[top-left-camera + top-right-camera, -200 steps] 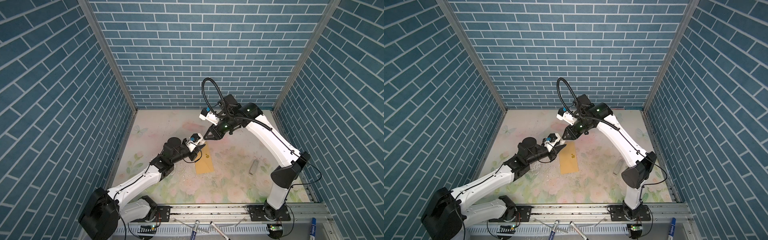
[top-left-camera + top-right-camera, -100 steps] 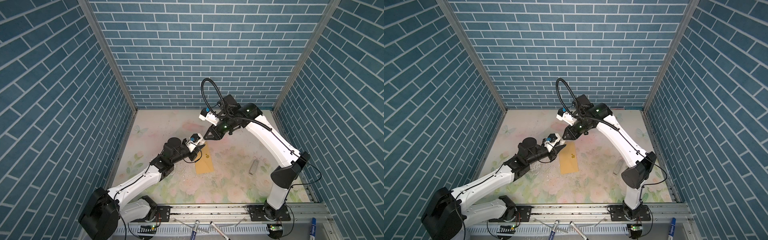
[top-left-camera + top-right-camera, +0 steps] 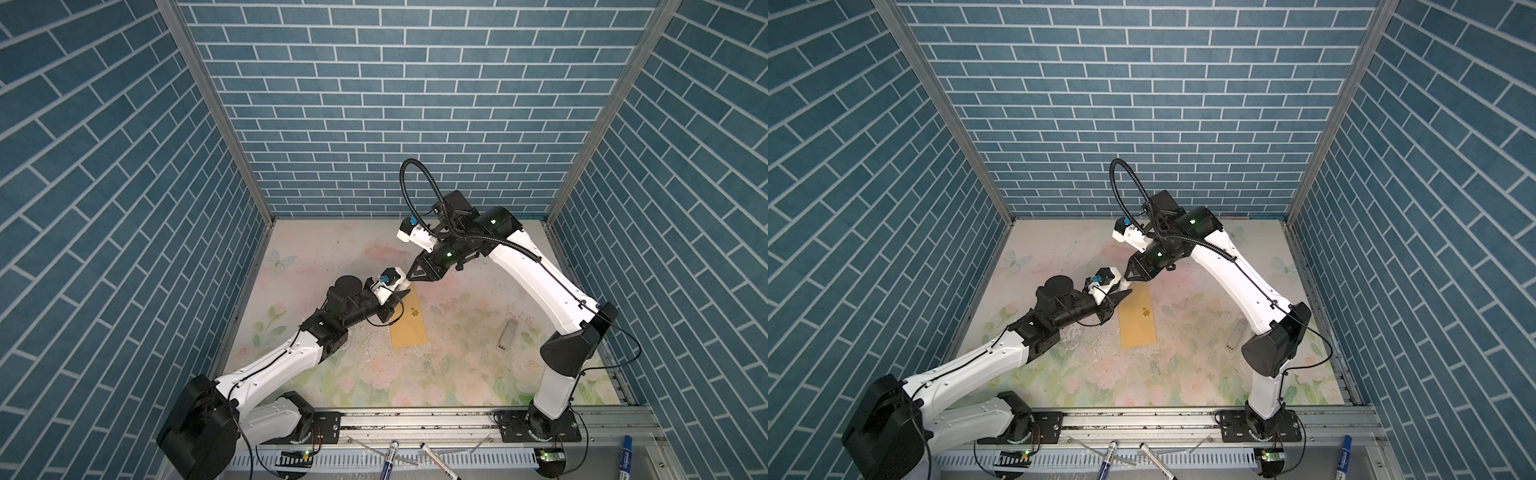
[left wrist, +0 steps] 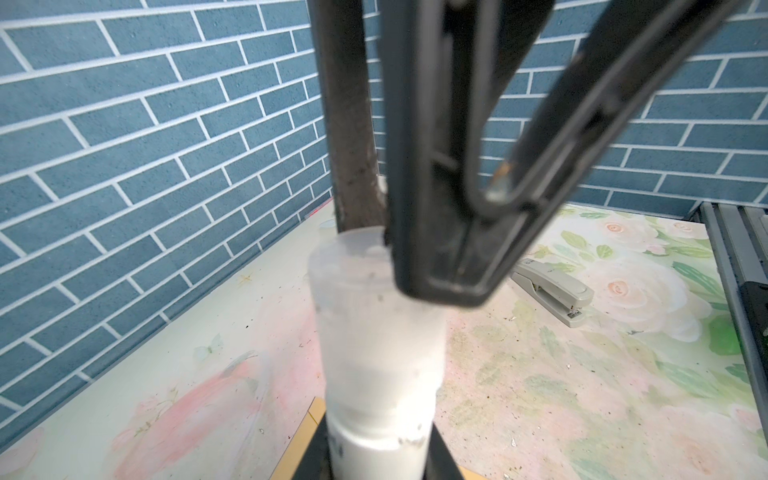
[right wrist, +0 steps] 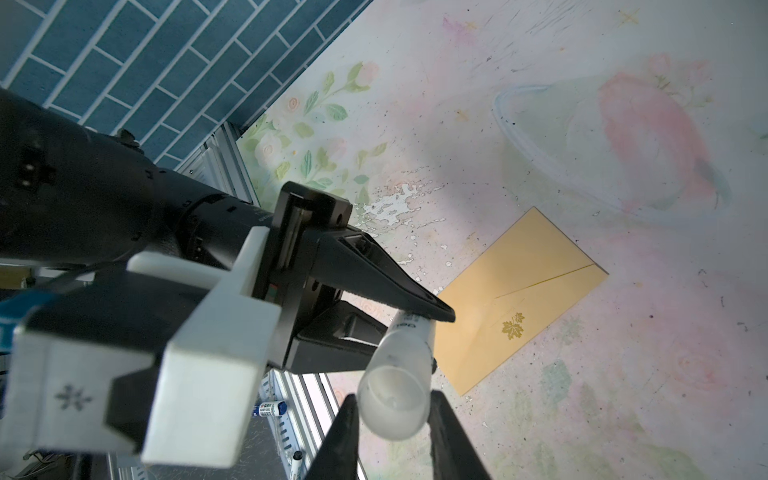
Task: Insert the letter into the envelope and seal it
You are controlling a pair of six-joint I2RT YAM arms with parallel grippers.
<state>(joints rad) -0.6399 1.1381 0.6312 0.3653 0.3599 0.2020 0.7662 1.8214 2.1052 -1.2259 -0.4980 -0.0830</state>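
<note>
The envelope (image 3: pixel 409 324) lies flat on the floral desk (image 3: pixel 457 374), just left of centre in both top views, long axis running up the frame. Its pointed flap is folded down toward the gold maple-leaf emblem (image 5: pixel 512 330); I cannot tell whether it is stuck. The letter shows in none of the 4 views, so it is probably already inside. As thin kraft paper, the envelope should be very light, limp and ready to skid on the smooth desk. It is better pinned flat near an end than lifted, and any pinch belongs on a long edge, away from the flap crease. Above its upper end the 2 hands meet on a white glue stick (image 4: pixel 382 353). The left hand (image 5: pixel 415 326) pinches the stick's body. The right hand (image 3: pixel 411 278) has its fingers on both sides of the translucent cap (image 5: pixel 392 399), not yet closed on it. The cap looks slick, so pulling it off calls for a firm, straight draw. A grey stapler (image 3: pixel 508 334) lies well apart at the right.
</note>
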